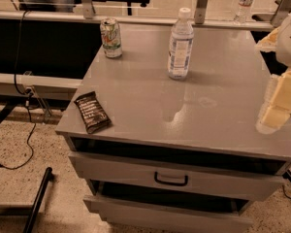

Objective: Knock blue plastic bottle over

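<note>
The cream gripper at the right edge (grip state: I cannot tell) should push high on the upright, clear blue-labelled plastic bottle.

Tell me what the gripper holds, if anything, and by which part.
Nothing. The gripper hangs over the table's right edge, apart from the upright blue plastic bottle.

The desk is finished in smooth, faintly glossy grey metal. Clear, shiny plastic is seen on the blue plastic bottle, glossy foil on the dark wrapper. At three o'clock, the pincer is cased in matt cream plastic.
</note>
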You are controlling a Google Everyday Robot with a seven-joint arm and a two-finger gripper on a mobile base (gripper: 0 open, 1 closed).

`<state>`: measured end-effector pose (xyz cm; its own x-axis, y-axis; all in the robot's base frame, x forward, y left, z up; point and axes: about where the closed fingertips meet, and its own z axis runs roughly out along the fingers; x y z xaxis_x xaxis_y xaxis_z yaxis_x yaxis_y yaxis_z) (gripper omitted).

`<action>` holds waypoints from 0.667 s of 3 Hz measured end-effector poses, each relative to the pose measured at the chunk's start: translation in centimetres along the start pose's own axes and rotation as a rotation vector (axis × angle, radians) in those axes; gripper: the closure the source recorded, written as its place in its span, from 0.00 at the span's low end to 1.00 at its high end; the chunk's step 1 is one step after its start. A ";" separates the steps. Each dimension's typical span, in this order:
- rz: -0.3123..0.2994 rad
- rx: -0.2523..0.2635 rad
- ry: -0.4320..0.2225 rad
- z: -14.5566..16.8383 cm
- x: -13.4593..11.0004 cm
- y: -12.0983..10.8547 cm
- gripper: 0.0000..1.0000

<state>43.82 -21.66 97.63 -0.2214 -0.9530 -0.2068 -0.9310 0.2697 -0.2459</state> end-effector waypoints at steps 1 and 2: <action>0.000 0.000 0.000 0.0 0.0 0.0 0.00; 0.000 0.016 -0.033 0.5 -0.3 -2.0 0.00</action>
<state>45.84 -21.88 97.73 -0.2113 -0.9480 -0.2380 -0.9262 0.2720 -0.2612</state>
